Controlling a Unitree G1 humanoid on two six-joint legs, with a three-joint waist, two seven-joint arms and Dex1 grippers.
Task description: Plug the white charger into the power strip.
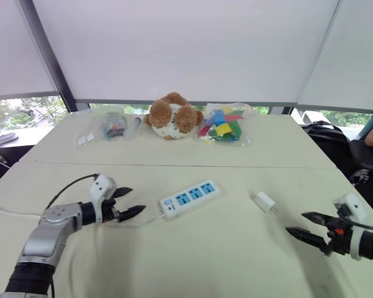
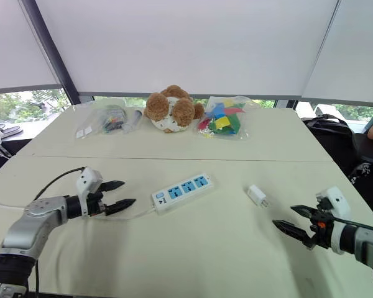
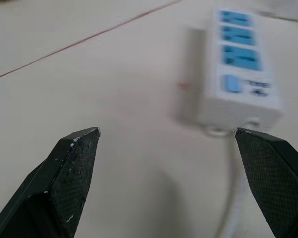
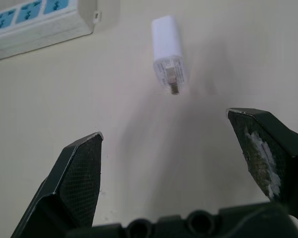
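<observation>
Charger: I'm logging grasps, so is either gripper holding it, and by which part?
Nothing is held. The charger lies on the table; the right gripper is open short of it, the left gripper open near the power strip.

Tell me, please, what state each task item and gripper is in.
white charger: lying on its side, unplugged, prongs bare.
power strip: flat on the table, all sockets empty.
left gripper: open, empty, just short of the power strip.
right gripper: open, empty, short of the white charger.
</observation>
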